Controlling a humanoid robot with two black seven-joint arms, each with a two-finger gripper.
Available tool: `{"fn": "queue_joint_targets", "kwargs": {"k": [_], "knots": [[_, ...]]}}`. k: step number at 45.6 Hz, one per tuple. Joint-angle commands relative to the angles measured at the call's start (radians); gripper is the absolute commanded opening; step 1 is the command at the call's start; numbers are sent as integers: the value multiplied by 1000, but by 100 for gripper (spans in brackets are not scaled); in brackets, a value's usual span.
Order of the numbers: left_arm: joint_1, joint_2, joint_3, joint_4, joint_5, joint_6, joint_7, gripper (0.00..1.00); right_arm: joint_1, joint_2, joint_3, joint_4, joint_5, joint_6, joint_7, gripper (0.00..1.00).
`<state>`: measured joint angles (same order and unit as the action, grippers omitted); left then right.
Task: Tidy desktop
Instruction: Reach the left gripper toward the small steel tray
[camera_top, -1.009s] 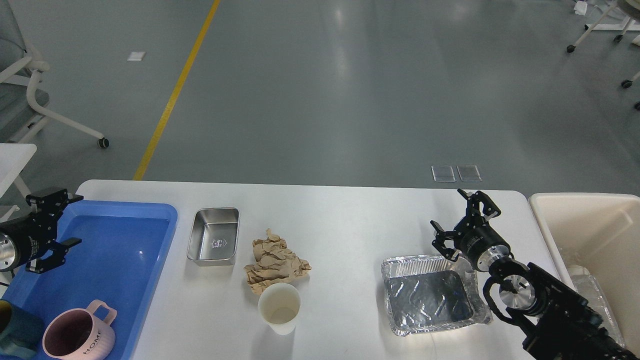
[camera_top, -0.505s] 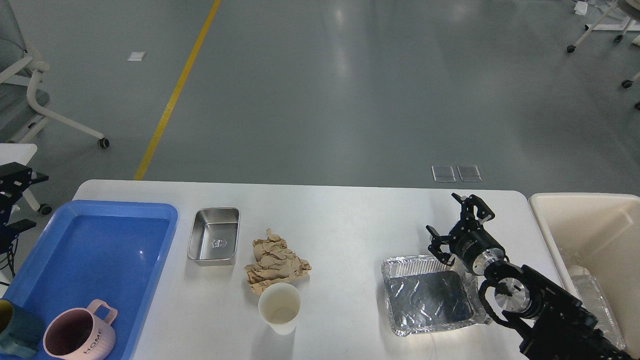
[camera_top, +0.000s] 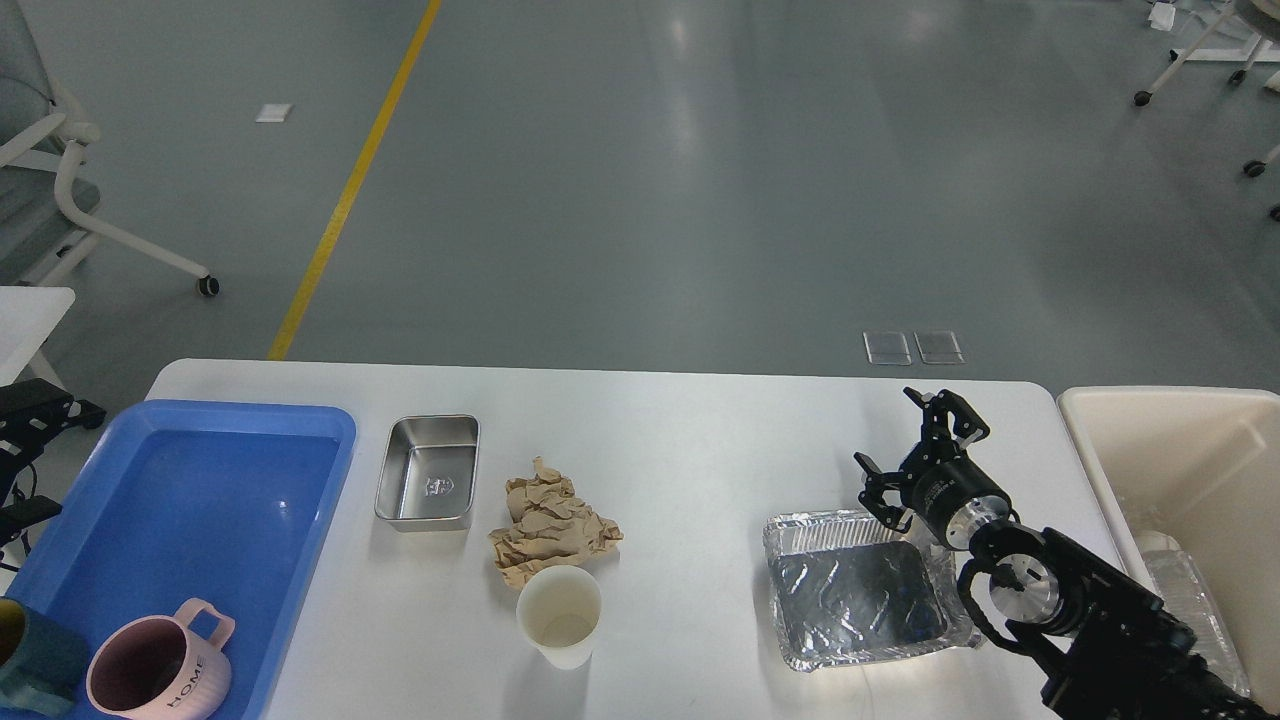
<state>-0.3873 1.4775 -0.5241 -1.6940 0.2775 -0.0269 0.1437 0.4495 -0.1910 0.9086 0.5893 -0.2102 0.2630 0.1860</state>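
The white desktop carries a small steel pan, a crumpled brown paper, a white paper cup and an empty foil tray. My right gripper is open and empty, hovering just past the foil tray's far right corner. Only the two black fingers of my left gripper show at the view's left edge; they are spread open, left of the blue tray and off the table.
In the blue tray's near corner stand a pink mug and a dark teal cup. A cream bin stands against the table's right end with clear plastic inside. Chair legs and grey floor lie beyond.
My left gripper has pulled back leftward from over the blue tray to the view's edge. My right gripper has shifted slightly left and down toward the foil tray, then held.
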Motion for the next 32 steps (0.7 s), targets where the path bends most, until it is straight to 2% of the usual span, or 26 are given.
{"fn": "queue_joint_targets", "kwargs": {"k": [1, 7, 12, 17, 22, 27, 32], "knots": [[2, 0, 3, -19, 0, -18, -10, 97, -2, -4, -7, 1, 0, -1, 0, 100], [2, -3, 0, -16, 0, -62, -21, 97, -9, -15, -7, 4, 0, 1, 0, 100], [-2, -11, 1, 2, -4, -87, -76, 97, -12, -16, -7, 7, 0, 1, 0, 100], [-5, -25, 0, 52, -8, -85, -113, 97, -9, -12, -7, 10, 0, 1, 0, 100], [-4, -65, 4, 106, 5, -91, -191, 97, -8, -10, -7, 10, 0, 1, 0, 100], [-4, -68, 3, 112, 51, -110, -194, 97, -6, -8, -7, 10, 0, 1, 1, 100], [-18, -152, -4, 167, 179, -127, -185, 97, -5, -8, -7, 10, 0, 1, 1, 100]]}}
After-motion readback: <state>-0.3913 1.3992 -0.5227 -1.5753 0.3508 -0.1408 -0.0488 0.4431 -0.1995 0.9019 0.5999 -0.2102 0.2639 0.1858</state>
